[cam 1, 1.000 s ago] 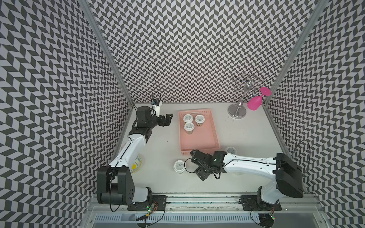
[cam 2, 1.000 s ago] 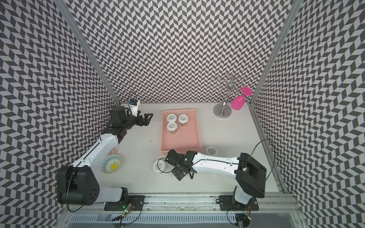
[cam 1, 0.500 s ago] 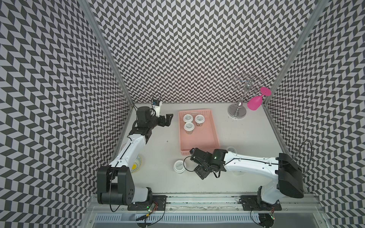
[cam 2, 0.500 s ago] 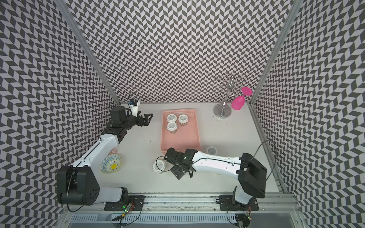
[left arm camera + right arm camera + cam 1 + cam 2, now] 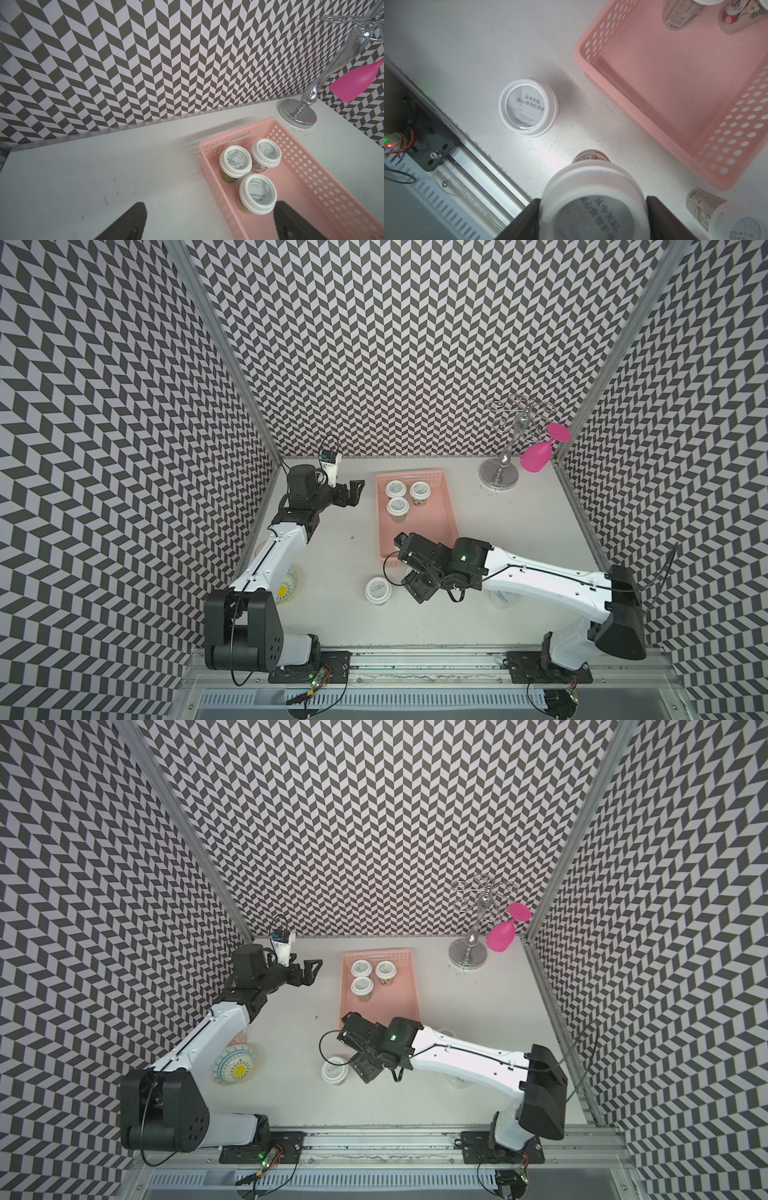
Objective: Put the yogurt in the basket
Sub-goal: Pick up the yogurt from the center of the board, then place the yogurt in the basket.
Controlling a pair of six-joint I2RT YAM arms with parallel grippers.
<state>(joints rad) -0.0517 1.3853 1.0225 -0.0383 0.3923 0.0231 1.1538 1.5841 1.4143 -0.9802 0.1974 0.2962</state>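
The salmon-pink basket [image 5: 432, 526] is loaded with three yogurt tubs [image 5: 397, 506] at its far end. The right gripper [image 5: 592, 207], clenched on a fourth tub [image 5: 591, 182], has been shifted slightly toward its near corner, so delivery seems underway. The left gripper [image 5: 209, 205] is spread, empty.

Left arm [image 5: 274, 556] reaches up-frame, left of centre, left gripper [image 5: 356, 492] spread wide. Right arm [image 5: 540, 585] stretches leftward, lower centre; right gripper [image 5: 420, 592] clamps a yogurt tub [image 5: 593, 207].
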